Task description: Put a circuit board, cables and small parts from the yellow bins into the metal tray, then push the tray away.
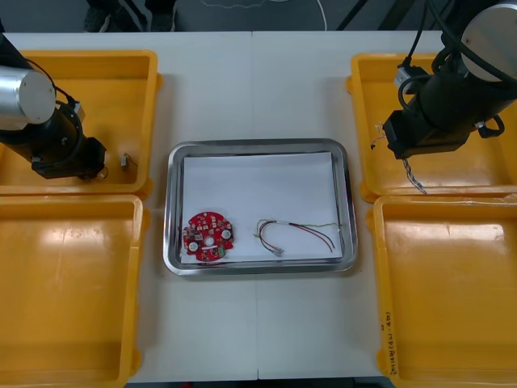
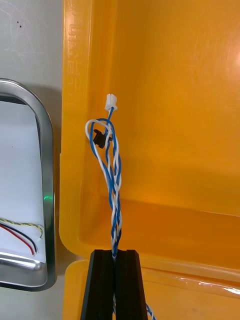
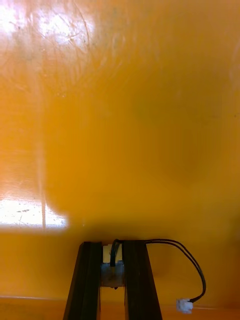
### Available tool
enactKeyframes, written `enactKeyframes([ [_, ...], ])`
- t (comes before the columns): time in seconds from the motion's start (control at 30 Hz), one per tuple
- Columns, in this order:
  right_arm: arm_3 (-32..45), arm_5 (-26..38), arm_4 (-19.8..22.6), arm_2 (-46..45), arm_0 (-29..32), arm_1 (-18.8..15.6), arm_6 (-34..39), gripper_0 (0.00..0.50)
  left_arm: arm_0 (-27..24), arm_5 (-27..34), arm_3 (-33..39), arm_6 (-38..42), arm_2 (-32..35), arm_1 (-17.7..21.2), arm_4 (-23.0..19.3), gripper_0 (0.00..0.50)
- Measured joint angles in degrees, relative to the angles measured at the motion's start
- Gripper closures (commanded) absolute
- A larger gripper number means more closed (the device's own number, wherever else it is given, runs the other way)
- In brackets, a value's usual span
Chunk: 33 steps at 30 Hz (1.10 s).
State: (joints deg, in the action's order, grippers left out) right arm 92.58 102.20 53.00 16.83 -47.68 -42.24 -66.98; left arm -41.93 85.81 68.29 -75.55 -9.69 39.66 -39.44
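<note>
The left arm (image 1: 32,113) was bent low on its own side, with the wrist pointing down. The left hand (image 3: 112,249) was closed on a small part, its fingers a little apart. The right arm (image 1: 452,105) was also lowered. The right hand (image 2: 115,255) pinched a thin cable, its fingers nearly touching.

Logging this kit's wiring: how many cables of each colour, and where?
Red and yellow cable: 1, in the metal tray.
Twisted blue and white cable: 1, held by the right gripper over the far right yellow bin.
Black cable: 1, held by the left gripper in the far left yellow bin.
Total: 3.
</note>
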Motion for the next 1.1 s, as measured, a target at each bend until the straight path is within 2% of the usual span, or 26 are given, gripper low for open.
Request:
enactKeyframes([
  [0.17, 0.1, 0.7, -0.4, 0.0, -0.4, 0.5, 1.0, 0.5, -1.8, 3.7, -1.0, 0.0, 0.0, 0.0, 0.7, 0.5],
  [0.57, 0.2, 0.7, -0.9, 0.0, -0.8, 1.6, 1.0, 0.5, -10.4, 13.2, -1.7, 0.1, 0.0, 0.7, -0.2, 0.5],
  [0.77, 0.2, 0.7, -1.3, 0.0, -0.8, 1.6, 1.0, 0.5, -11.9, 19.7, 4.5, 2.4, 1.5, 1.2, -1.4, 0.5],
  [0.87, 0.2, 0.6, -1.3, 0.0, -0.9, 1.7, 1.0, 0.5, -11.9, 22.7, 8.8, 7.9, 2.1, 1.3, -2.1, 0.5],
  [1.1, 0.2, 0.5, -1.4, 0.0, -0.9, 1.7, 1.0, 0.5, -11.9, 23.6, 17.5, 30.6, 2.1, 1.2, -3.4, 0.5],
])
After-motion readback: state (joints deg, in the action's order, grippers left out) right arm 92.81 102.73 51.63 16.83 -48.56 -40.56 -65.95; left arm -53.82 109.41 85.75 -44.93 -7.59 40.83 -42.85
